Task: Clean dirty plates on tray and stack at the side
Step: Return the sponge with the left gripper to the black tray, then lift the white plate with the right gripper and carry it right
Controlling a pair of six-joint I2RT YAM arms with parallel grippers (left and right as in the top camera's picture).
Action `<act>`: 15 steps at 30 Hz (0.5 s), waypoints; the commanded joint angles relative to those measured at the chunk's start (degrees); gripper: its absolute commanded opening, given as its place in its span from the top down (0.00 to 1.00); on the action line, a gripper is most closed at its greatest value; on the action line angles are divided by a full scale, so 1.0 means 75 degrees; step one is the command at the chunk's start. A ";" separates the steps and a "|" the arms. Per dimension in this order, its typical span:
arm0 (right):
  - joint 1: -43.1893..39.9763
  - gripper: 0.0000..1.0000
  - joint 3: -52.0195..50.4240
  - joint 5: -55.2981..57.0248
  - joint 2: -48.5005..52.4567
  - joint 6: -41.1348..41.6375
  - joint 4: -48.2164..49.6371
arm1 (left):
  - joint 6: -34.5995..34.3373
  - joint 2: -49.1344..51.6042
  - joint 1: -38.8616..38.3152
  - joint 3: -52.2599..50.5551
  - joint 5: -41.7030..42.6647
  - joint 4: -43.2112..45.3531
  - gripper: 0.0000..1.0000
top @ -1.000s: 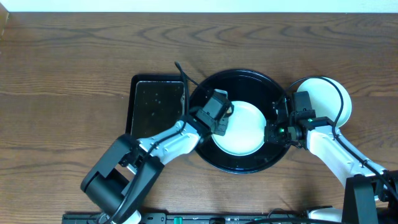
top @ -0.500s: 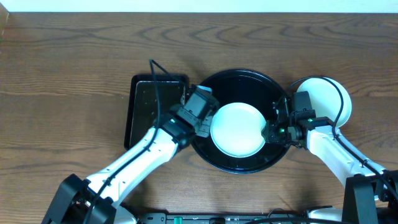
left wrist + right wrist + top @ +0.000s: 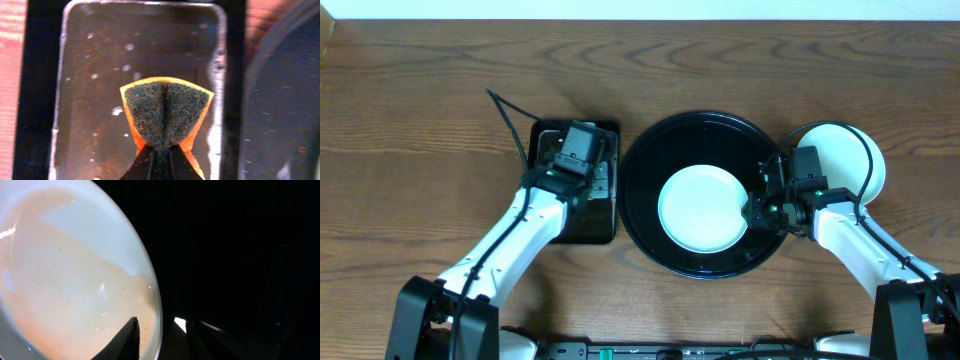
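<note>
The plate point(image 3: 700, 208) lies centred in the tray point(image 3: 645, 215), its right rim between the parted jaws of the right pincer point(image 3: 156, 321), the nearer arm, while the left pincer point(image 3: 156, 152), clamped on a sponge point(image 3: 165, 107), hangs over the small tray point(image 3: 95, 100).

Pale mint-green plate point(image 3: 700, 208) filmed peach-brown, glossy black tray point(image 3: 642, 165), brown wood-grain counter point(image 3: 420, 120); my left end effector's point(image 3: 157, 156) sponge point(image 3: 166, 112) orange, faced dark grey-green.

The tray point(image 3: 640, 170) is glossy black, the plate point(image 3: 700, 208) smooth plastic, the table point(image 3: 420, 120) grained wood, the sponge point(image 3: 165, 112) rough-fibred.
</note>
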 commanded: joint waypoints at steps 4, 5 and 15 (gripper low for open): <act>0.0032 0.73 -0.0006 0.0044 0.0055 0.0020 0.0102 | 0.0125 0.0495 0.0408 -0.0119 -0.0058 0.0146 0.92; 0.0032 0.73 -0.0006 0.0044 0.0067 0.0023 0.0201 | 0.0125 0.0574 0.0440 -0.0119 -0.0055 0.0169 0.92; 0.0032 0.78 -0.0006 0.0038 0.0944 0.0166 0.1591 | 0.0125 0.1291 0.0466 -0.0119 -0.0044 0.0315 0.92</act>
